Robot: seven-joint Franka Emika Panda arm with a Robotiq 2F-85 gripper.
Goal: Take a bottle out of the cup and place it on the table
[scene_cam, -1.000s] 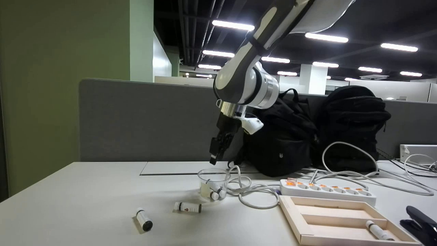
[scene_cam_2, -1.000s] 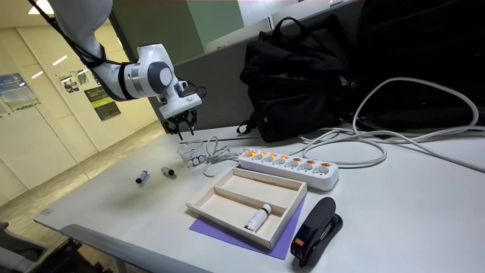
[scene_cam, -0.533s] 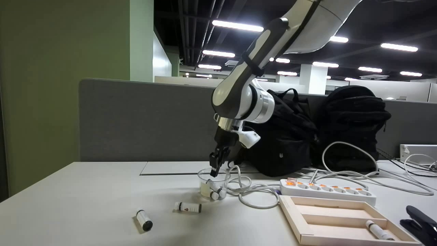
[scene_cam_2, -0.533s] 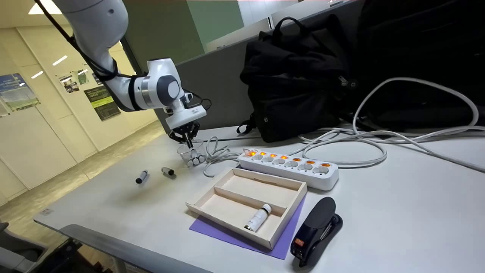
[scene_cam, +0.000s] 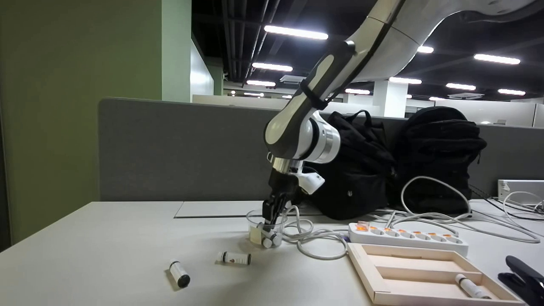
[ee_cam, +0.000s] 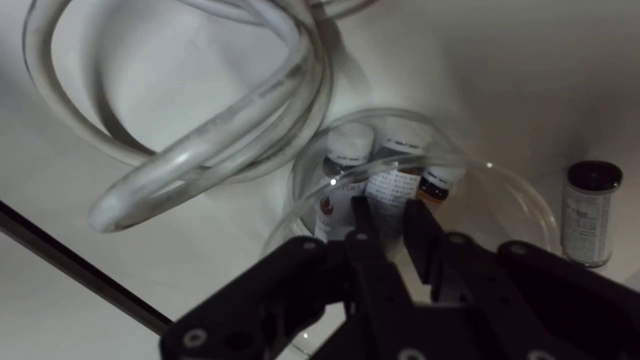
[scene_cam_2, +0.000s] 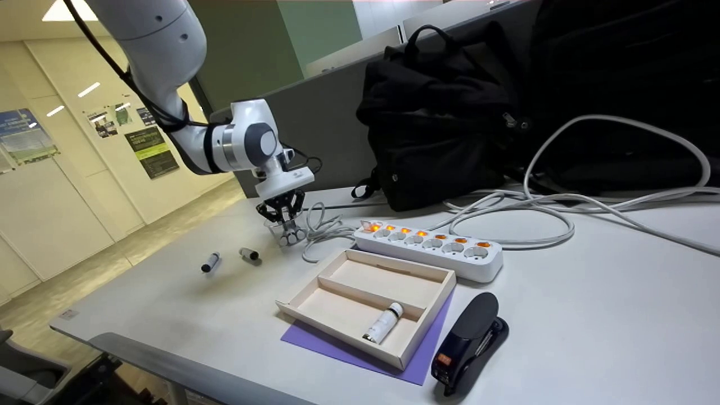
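The hand point(ee_cam: 390, 207) reaches down into the clear cup point(scene_cam: 255, 223) on the desk point(scene_cam: 127, 238), its two fingers point(ee_cam: 420, 230) standing a little apart on either side of the middle bottle point(ee_cam: 392, 190); whether they press on it, I cannot tell. That bottle leans inside the cup, flanked by two other white-capped bottles point(ee_cam: 345, 197). Outside it, two dark-ended bottles point(scene_cam: 236, 258) lie apart on the desk, and a pale cable point(ee_cam: 175, 170) sits coiled just beside the cup.
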